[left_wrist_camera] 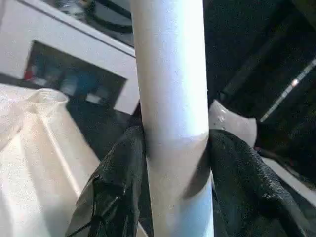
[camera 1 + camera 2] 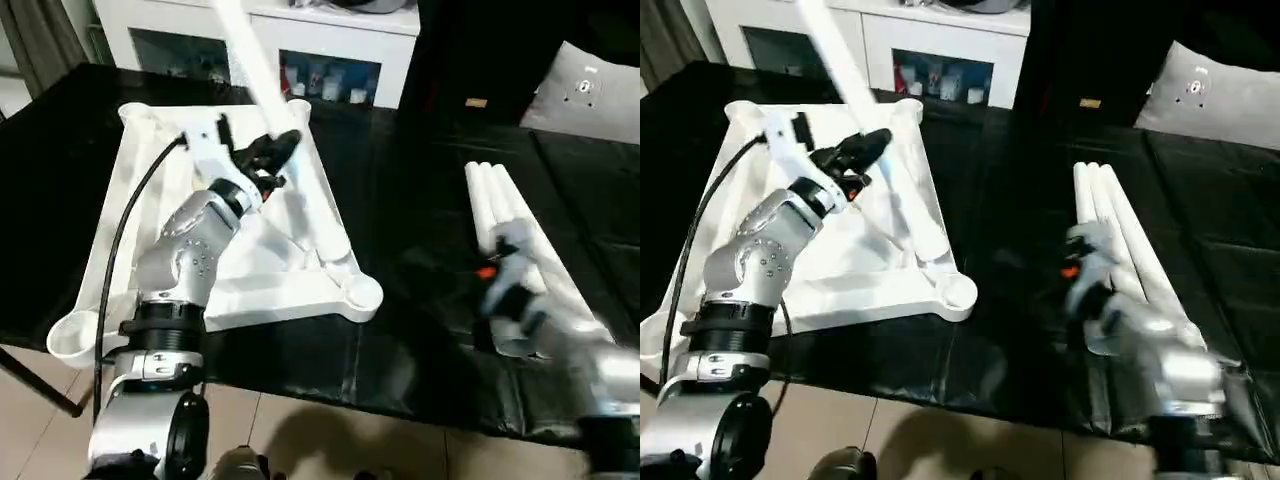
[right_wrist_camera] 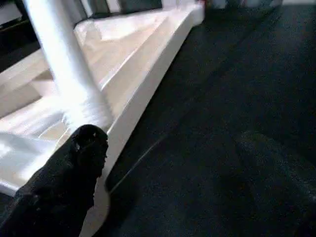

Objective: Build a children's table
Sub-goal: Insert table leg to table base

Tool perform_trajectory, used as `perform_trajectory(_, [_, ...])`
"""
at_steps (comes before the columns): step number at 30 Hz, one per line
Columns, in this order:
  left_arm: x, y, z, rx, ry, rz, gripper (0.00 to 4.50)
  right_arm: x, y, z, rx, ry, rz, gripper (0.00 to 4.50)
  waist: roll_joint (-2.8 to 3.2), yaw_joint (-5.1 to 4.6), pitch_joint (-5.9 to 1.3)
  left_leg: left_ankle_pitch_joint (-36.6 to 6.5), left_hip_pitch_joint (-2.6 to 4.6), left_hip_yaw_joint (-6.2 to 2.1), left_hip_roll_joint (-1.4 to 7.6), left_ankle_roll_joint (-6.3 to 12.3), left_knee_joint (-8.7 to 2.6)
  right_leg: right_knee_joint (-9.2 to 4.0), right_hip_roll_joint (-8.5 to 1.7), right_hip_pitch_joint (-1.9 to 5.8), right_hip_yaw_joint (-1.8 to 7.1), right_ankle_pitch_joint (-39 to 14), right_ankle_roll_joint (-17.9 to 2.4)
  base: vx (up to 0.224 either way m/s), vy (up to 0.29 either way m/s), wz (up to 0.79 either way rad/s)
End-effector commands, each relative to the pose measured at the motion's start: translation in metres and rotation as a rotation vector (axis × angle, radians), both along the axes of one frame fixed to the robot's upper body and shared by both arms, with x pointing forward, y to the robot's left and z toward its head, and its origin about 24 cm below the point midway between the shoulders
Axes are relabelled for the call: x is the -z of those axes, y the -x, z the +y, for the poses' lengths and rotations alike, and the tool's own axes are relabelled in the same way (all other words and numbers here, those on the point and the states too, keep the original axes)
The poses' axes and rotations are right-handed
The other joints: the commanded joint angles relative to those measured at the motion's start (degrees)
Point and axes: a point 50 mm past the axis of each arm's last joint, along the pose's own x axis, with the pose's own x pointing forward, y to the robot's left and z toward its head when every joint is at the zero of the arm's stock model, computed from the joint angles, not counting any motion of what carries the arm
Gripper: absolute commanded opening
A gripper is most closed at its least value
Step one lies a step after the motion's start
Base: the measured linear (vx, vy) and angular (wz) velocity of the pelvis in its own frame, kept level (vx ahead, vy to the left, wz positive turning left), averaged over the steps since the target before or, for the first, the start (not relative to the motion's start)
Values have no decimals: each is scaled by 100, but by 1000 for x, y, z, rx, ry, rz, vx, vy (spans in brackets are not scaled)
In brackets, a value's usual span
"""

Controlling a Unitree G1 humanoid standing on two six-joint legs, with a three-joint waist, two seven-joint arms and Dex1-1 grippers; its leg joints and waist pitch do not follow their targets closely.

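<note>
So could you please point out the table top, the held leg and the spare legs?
table top [image 2: 345,268], left eye view, right rim
held leg [image 1: 170,89], left wrist view, mid-shaft
spare legs [image 2: 1110,215], right eye view, middle tube

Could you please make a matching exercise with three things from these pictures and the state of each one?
1. left gripper
2. right gripper
3. spare legs

A. lying side by side on the black table
B. open, holding nothing, beside the spare legs
C. shut on a leg raised above the table top

Pairs: 1-C, 2-B, 3-A
</note>
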Motion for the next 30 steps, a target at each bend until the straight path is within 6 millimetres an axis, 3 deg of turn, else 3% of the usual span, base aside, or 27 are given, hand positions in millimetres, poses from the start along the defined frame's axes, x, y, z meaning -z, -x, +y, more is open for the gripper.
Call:
perform_trajectory(1, [-2,4,-7,60,-42,-20,177,-19,-2,-2,-34,-60,-60,450,-7,33,-554,-997,148,-11,214,43,-376,-426,-448,322,206,-706,-1225,0,0,0])
perform_trajectory(3, [-3,5,-9,78,-55,-29,177,-25,-2,-1,-55,-89,-73,450,10,37,-555,-968,151,-15,221,83,-373,-422,-442,317,201,-716,-1261,0,0,0])
perform_trajectory(8, [-10,9,-14,130,-42,-52,177,-36,0,8,-183,-97,-84,450,-35,36,-560,-869,144,-8,231,111,-370,-398,-439,323,190,-589,-1332,0,0,0])
perform_trajectory(13, [-19,12,-16,166,-1,-76,177,-41,-2,16,-243,-115,-79,450,-35,53,-559,-891,145,-3,221,98,-363,-407,-448,311,190,-783,-1306,0,0,0])
perform_trajectory(22, [-29,16,-18,210,30,-106,175,-43,-6,18,-251,-106,-60,450,-35,88,-561,-871,147,-1,223,42,-366,-412,-443,297,192,-869,-1220,0,0,0])
perform_trajectory(30, [-37,29,-30,354,32,-156,175,-47,-6,24,-290,-116,-75,450,-18,95,-560,-902,149,1,222,2,-369,-407,-436,291,193,-848,-1230,0,0,0])
